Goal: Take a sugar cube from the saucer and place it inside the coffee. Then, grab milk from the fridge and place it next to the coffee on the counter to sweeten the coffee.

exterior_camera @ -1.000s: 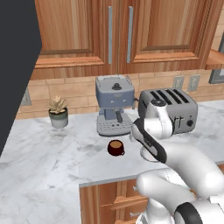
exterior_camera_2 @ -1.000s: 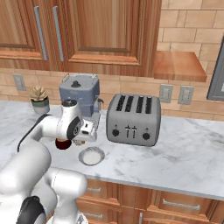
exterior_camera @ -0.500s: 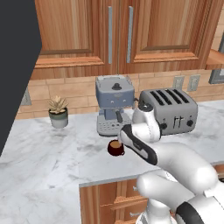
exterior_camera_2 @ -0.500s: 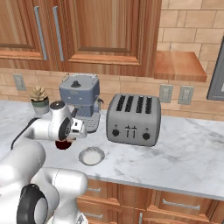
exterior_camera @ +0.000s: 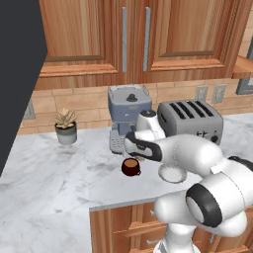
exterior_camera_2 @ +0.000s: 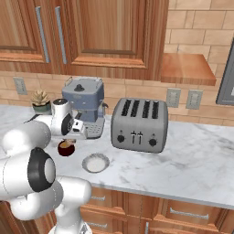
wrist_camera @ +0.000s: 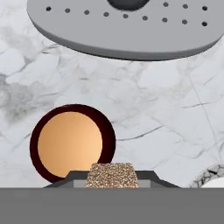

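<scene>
Hovering just above one dark red mug of coffee (exterior_camera: 130, 166), the tool (wrist_camera: 112, 174) is clenched on one sugar cube (wrist_camera: 111, 175), a speckled tan lump pinched between its two dark tips. From the hand camera, the mug's round brown surface sits just below and to the left of the cube, so the cube hangs near the mug's rim, not yet in the liquid.

One white saucer (exterior_camera_2: 95, 162) lies on the marble counter (exterior_camera_2: 192, 155) just to the right of the tool and the mug, apart from both. No more cubes lie on the saucer.

Directly behind the tool stands one grey-blue coffee machine (exterior_camera_2: 83, 106), its perforated grey drip tray (wrist_camera: 127, 30) showing above the mug in the hand view. To the right of the tool, beyond the saucer, sits one silver toaster (exterior_camera_2: 140, 124) with four slots. To the left of the tool, near the wall, is one small potted plant (exterior_camera: 65, 126) in a grey pot.

One tall black fridge (exterior_camera: 17, 74) rises well to the left of the tool, at the edge of the left base view. Wooden wall cabinets (exterior_camera: 133, 34) with two vertical metal handles hang above the counter.
</scene>
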Controlling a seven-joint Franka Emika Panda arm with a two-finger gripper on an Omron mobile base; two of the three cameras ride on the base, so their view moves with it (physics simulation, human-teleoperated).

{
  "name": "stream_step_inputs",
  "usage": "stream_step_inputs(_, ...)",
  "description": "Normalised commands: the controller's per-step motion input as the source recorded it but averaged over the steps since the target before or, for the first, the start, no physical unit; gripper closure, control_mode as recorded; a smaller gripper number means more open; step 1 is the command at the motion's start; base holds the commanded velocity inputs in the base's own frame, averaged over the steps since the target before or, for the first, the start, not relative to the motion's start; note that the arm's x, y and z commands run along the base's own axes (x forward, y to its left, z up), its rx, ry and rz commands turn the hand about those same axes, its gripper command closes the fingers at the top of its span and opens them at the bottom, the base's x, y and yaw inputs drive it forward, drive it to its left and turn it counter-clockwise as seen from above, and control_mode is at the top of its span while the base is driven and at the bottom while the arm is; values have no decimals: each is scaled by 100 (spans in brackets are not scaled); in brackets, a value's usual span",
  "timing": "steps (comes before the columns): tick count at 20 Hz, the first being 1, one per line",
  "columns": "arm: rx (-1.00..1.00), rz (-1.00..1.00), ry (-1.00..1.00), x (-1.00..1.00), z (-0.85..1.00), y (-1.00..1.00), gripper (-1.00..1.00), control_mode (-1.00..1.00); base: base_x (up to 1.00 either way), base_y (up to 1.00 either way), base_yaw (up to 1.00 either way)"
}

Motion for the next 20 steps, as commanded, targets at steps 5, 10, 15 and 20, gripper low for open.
stream_step_inputs(5,0,0,0,0,-8,9,100,-100,0,0,0)
stream_step_inputs(10,0,0,0,-1,-17,5,100,-100,0,0,0)
stream_step_inputs(15,0,0,-1,-14,0,10,100,-100,0,0,0)
stream_step_inputs(20,0,0,1,5,-2,28,100,-100,0,0,0)
